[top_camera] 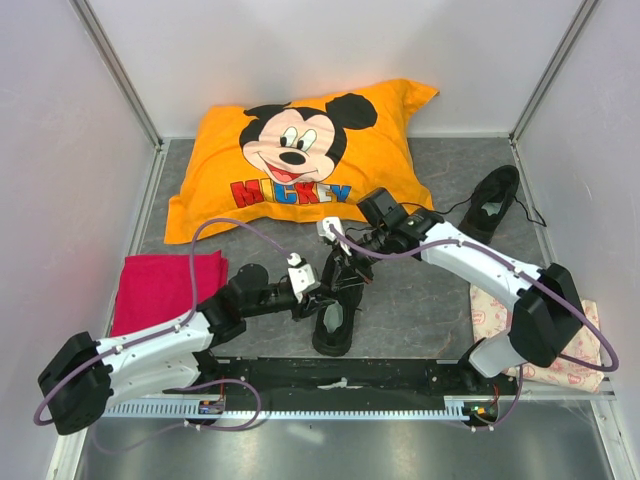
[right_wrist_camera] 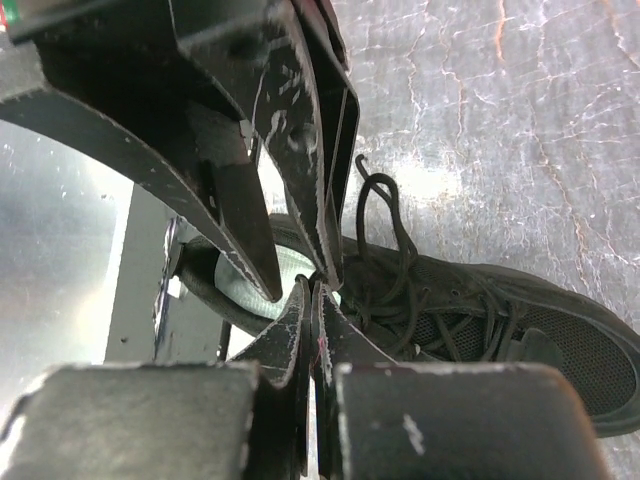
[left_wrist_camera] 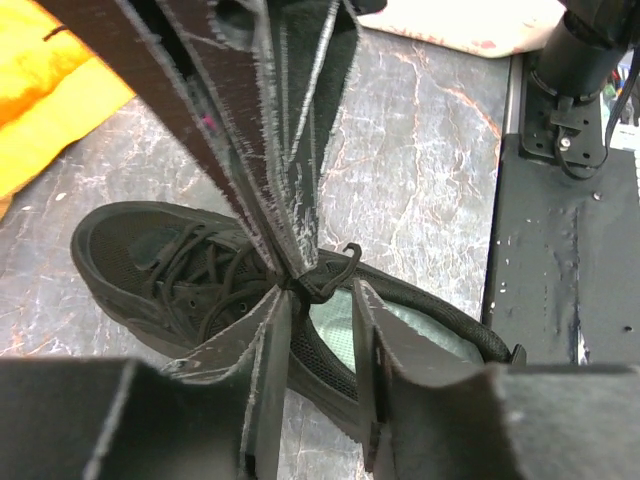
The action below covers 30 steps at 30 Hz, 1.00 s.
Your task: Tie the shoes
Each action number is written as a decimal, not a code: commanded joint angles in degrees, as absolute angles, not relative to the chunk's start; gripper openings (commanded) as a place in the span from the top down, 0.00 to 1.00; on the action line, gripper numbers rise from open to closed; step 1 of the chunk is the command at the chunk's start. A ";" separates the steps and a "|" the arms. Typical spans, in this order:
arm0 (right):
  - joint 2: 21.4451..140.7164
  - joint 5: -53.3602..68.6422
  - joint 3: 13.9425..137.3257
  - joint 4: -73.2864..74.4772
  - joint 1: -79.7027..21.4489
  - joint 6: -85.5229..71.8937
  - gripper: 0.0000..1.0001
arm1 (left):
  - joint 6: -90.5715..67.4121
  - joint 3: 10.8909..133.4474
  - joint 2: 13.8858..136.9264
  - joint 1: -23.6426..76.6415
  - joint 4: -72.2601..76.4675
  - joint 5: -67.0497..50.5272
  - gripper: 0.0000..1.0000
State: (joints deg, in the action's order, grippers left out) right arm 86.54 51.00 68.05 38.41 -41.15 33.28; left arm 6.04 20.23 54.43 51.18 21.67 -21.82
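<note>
The left arm (top_camera: pixel 150 355), lower left in the top view, and the right arm (top_camera: pixel 490 265), lower right, share one build. Each has white link shells between bulky black joint housings, with a thin purple cable (top_camera: pixel 194 262) looping along it. Both bases stand on a black plate (top_camera: pixel 340 375) fronted by a pale slotted rail (top_camera: pixel 300 408). In the wrist views, the left gripper (left_wrist_camera: pixel 322 292) and right gripper (right_wrist_camera: pixel 312 285) carry flat, matte-black tapered fingers (left_wrist_camera: pixel 262 395) with scuffed whitish edges.

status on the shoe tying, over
Left gripper open, right gripper pinched shut on thin black lace. No finished bow on near black lace-up sneaker. Both arms crowded above it, nothing else blocking.
</note>
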 commanded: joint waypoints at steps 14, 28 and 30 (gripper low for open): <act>81.74 50.63 63.63 28.30 -41.04 23.56 1.00 | 2.90 19.69 53.26 50.89 24.35 -16.96 0.80; 81.12 49.04 62.14 27.69 -40.08 22.33 1.00 | 5.09 19.51 52.56 50.45 22.94 -19.24 0.98; 81.38 47.82 62.66 27.86 -39.82 20.15 1.00 | 6.67 20.04 52.82 50.36 22.59 -20.65 0.99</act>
